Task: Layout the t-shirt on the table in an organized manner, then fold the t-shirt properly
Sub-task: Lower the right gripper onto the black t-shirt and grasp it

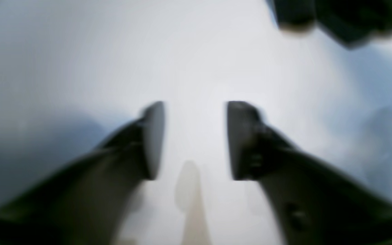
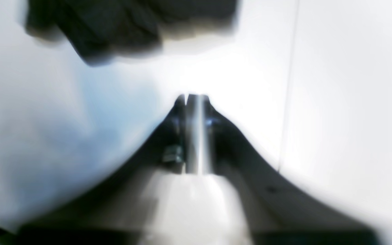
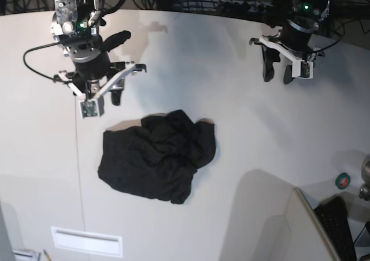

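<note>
You are looking down on a wide white table (image 3: 243,128), smooth and matte, with a thin dark seam running across it past the shirt's edge. Along the far side a tangle of dark cables and gear lines the table's edge. At the near right corner you can see a pale angled panel (image 3: 300,226), a small green-ringed round thing (image 3: 343,181) and the edge of a dark keyboard (image 3: 341,226). A white rectangular label (image 3: 87,241) lies flat near the front edge.

The left gripper (image 3: 276,75) hangs over bare table, well apart from the shirt. In its wrist view the two dark, flat-faced fingers (image 1: 153,139) stand clearly apart with only white surface between them; it holds nothing.

The right gripper (image 3: 111,91) hovers near the shirt's far edge, not touching it. Its wrist view is badly blurred: the dark fingertips (image 2: 196,102) look almost together with a bright strip between them, so you cannot tell for sure how wide it stands. Nothing is in it.

The t-shirt (image 3: 156,156) lies crumpled in a lumpy black heap near the table's middle, soft fabric in deep folds, no print showing. Each wrist view catches a dark blurred edge of it at the top.
</note>
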Available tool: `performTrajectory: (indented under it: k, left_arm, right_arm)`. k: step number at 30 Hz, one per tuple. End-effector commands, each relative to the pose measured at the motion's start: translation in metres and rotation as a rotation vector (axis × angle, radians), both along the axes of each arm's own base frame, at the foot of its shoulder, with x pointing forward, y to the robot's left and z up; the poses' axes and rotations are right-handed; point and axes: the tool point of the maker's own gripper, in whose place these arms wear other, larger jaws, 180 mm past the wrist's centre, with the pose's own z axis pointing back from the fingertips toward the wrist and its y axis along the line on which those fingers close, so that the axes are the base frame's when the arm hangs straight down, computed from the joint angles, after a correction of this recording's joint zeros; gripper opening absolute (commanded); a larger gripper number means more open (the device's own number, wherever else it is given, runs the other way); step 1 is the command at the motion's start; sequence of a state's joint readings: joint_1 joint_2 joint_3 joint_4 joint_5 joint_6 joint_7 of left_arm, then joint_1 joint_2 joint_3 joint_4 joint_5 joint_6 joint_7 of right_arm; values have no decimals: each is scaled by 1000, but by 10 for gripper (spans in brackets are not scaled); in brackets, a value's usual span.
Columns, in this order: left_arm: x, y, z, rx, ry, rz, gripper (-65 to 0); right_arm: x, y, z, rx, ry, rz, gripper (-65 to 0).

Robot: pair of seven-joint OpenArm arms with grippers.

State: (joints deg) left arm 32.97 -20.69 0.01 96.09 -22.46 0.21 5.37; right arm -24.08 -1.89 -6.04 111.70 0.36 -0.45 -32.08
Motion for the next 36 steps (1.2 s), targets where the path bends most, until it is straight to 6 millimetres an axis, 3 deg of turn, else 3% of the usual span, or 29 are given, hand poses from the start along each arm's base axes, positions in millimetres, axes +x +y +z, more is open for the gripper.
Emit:
performTrajectory:
  k: [1,3,8,11,17,22,24,33,36]
  left_arm:
    - [7,-5,8,-16,-40,2,-299]
    - [17,-12,11,-39,-66,17,-283]
    - [34,-24,12,-87,-101,59,-283]
    - [34,-21,0,-87,-75,72,-283]
    - [34,-13,-9,-73,-54,84,-263]
    - [46,-10,-4,-66,-77,79,-71]
    - [55,-11,1,-58,-96,64,-39]
    - [61,-6,2,-58,-104,79,-89]
    - [61,-5,2,-54,-104,79,-89]
  right_arm:
    - [15,4,17,5,-70,15,-338]
    - [30,13,24,-1,-105,58,-233]
    - [60,30,14,-65,-117,182,-239]
    - [71,40,4,-82,-102,221,-239]
    - [98,49,3,-94,-108,237,-239]
    - [110,55,-3,-88,-95,233,-239]
    - [118,53,-8,-99,-81,232,-239]
    - [135,66,-23,-91,-32,233,-242]
    - [135,66,-23,-91,-34,233,-285]
